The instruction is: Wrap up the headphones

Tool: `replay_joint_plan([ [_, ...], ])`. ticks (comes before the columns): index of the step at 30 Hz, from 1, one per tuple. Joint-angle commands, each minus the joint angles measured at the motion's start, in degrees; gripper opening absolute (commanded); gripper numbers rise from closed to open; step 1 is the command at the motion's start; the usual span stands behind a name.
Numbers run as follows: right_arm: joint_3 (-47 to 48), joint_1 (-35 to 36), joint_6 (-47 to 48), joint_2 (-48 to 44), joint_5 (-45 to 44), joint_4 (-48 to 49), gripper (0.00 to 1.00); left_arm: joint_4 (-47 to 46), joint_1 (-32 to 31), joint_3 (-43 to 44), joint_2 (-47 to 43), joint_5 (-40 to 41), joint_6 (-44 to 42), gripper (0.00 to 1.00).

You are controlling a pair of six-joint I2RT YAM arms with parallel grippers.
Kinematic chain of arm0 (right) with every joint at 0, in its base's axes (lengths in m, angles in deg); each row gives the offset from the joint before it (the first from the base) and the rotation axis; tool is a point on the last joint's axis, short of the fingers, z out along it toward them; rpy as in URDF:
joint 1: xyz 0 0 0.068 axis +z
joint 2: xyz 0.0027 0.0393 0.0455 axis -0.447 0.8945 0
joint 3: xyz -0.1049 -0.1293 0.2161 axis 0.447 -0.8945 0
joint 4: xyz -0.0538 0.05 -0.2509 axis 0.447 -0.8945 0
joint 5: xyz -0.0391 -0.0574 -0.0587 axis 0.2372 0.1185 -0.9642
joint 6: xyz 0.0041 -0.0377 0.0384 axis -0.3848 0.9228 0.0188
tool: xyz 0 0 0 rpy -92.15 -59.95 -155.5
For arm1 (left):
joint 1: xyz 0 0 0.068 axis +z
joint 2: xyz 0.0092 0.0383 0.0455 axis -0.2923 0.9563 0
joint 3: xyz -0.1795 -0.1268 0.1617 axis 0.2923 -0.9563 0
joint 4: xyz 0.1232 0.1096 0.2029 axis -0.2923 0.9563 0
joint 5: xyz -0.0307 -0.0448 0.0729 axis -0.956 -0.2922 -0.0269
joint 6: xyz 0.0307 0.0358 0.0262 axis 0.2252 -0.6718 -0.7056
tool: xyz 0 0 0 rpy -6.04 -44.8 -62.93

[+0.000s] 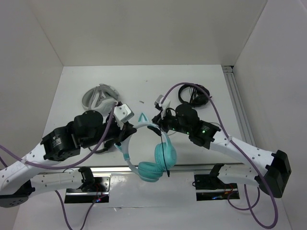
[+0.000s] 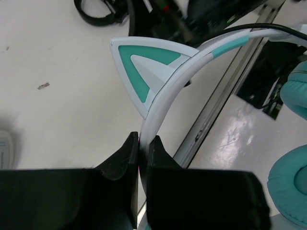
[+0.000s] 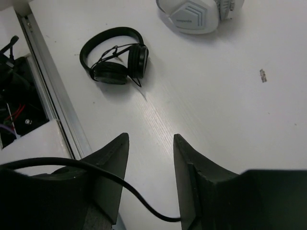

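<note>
Looking down from the top camera, I've got the left gripper [image 1: 127, 128] clamped on the pale headband of the headphones [image 1: 164, 154], with the teal cups on its near side, toward the arm bases. My right gripper [image 1: 160, 119] sits just beside the band's other end. Grey-white headphones [image 1: 98, 96] lie beyond the left gripper and small black headphones [image 1: 194, 93] beyond the right one.

Left wrist now: the fingers [image 2: 125, 155] pinch the band just below a cat ear [image 2: 144, 72].

Right wrist: the jaws stand apart, and the thin black cable [image 3: 120, 184] crosses the gap between them.

Teal earcups [image 2: 287, 196] of the headphones [image 2: 163, 91], partly beyond right edge
</note>
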Motion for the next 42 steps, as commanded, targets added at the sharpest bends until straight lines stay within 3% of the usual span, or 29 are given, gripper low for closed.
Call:
replay_joint_plan([
  [1, -0.6, -0.5, -1.3, 2.3, 5.5, 13.6, 0.50, -9.7, -0.2, 3.2, -1.5, -2.6, 5.0, 0.00],
  [9, -7.9, -3.6, -7.6, 12.8, 8.0, 35.9, 0.58, -9.7, -0.2, 4.4, -2.8, 2.5, 11.4, 0.00],
  [18, -8.6, -6.6, -13.4, 29.6, 13.9, 49.8, 0.58, -7.6, -0.2, 9.7, -6.7, 14.7, 18.6, 0.00],
  [25, -13.1, -6.6, -15.1, 34.0, 15.3, 55.8, 0.54, -1.7, -0.2, 14.3, -8.1, 29.7, 23.2, 0.00],
  [28, -16.5, -6.6, -15.7, 34.0, 14.6, 58.7, 0.41, 2.0, -0.2, 15.4, -7.5, 36.0, 26.4, 0.00],
  [29, -17.2, -6.6, -16.3, 34.7, 14.6, 58.7, 0.19, 2.5, -0.2, 15.4, -7.5, 37.3, 28.2, 0.00],
  [30, -17.8, -6.6, -16.3, 34.7, 14.6, 59.5, 0.03, 4.4, -0.2, 16.0, -7.5, 38.8, 29.8, 0.00],
  [34, -21.1, -5.0, -16.9, 31.9, 10.2, 60.6, 0.00, 9.9, -0.2, 17.5, -5.4, 46.9, 39.0, 0.00],
  [38, -21.7, 1.6, -14.8, 24.0, 0.1, 49.0, 0.00, 20.4, -0.2, 20.0, -1.6, 53.7, 51.3, 0.00],
  [42, -23.8, 11.8, -14.3, 13.1, -13.8, 39.4, 0.00, 21.5, 0.3, 20.0, 2.3, 57.0, 51.7, 0.00],
])
